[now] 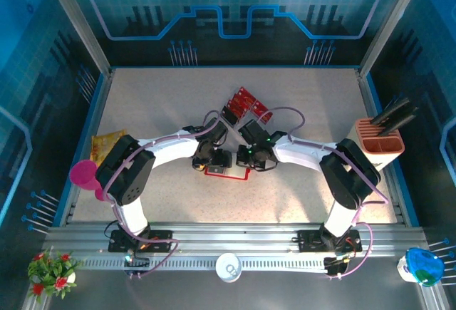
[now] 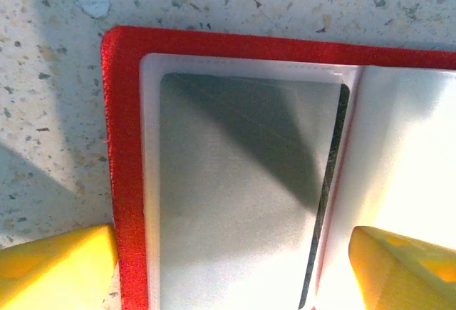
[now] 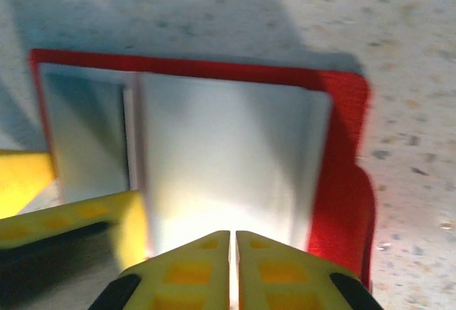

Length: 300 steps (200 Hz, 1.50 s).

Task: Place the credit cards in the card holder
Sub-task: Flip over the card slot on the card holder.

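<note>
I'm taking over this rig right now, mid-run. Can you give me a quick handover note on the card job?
Left end effector: open, its fingers straddling one half of the card holder, holding nothing.
Right end effector: shut, with its tips at the holder's clear pocket. I cannot tell whether it pinches the plastic.
Card holder: lies open, pockets up, mid-table between the two arms.
Credit cards: a loose cluster just beyond the holder, none gripped.
Done: the holder lies open.
Left: pick up each card and slide it into a pocket.
</note>
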Motion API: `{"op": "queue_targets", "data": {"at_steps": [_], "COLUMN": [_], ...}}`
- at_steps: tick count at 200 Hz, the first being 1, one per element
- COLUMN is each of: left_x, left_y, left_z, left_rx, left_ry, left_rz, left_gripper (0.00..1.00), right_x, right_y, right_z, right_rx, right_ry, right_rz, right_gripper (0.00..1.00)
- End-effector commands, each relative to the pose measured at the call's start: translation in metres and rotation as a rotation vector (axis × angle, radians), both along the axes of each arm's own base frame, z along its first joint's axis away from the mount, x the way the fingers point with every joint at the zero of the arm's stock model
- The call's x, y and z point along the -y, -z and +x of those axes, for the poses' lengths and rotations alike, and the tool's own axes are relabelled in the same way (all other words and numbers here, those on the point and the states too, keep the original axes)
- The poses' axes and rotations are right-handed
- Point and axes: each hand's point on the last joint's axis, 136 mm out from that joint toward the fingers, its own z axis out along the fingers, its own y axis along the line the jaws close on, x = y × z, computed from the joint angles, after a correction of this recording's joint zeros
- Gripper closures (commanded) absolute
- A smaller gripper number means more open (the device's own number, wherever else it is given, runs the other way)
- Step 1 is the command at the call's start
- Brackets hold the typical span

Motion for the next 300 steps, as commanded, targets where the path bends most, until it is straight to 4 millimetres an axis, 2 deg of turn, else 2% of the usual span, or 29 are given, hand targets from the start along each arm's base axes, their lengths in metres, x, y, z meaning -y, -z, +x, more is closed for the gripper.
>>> {"op": "queue_targets", "data": {"at_steps": [1, 33, 55, 93, 125, 192, 232, 279, 300], "left_x": [0.004, 0.003, 0.005, 0.011, 0.015, 0.014, 0.014, 0.008, 0.004], "left_y": [0.019, 0.017, 0.009, -0.010, -0.017, -0.014, -0.011, -0.001, 0.006], "left_z": [-0.017, -0.017, -0.013, -0.004, 0.001, 0.000, 0.000, -0.004, -0.008], "left_rx": [-0.066, -0.062, -0.042, 0.008, 0.023, 0.020, 0.017, -0.001, -0.019], "left_ry": [0.049, 0.052, 0.052, 0.052, 0.046, 0.052, 0.059, 0.062, 0.072], "left_rz": [-0.012, -0.012, -0.020, -0.052, -0.071, -0.059, -0.052, -0.020, -0.005], "left_gripper": [0.14, 0.14, 0.12, 0.08, 0.07, 0.01, 0.01, 0.01, 0.06], "right_x": [0.014, 0.020, 0.021, 0.013, 0.007, 0.005, -0.011, -0.017, -0.015], "right_y": [0.008, 0.015, 0.015, 0.005, 0.008, 0.027, 0.034, 0.030, 0.024], "right_z": [0.006, 0.010, 0.015, 0.028, 0.031, 0.024, 0.021, 0.025, 0.028], "right_rx": [0.017, 0.017, 0.028, 0.090, 0.092, 0.019, -0.023, -0.016, -0.006], "right_ry": [0.071, 0.064, 0.054, 0.032, 0.016, -0.007, -0.045, -0.046, -0.037], "right_rz": [-0.038, -0.035, -0.019, 0.042, 0.062, 0.043, 0.078, 0.089, 0.100], "right_gripper": [0.89, 0.91, 0.93, 0.96, 0.98, 1.00, 1.00, 1.00, 1.00]}}
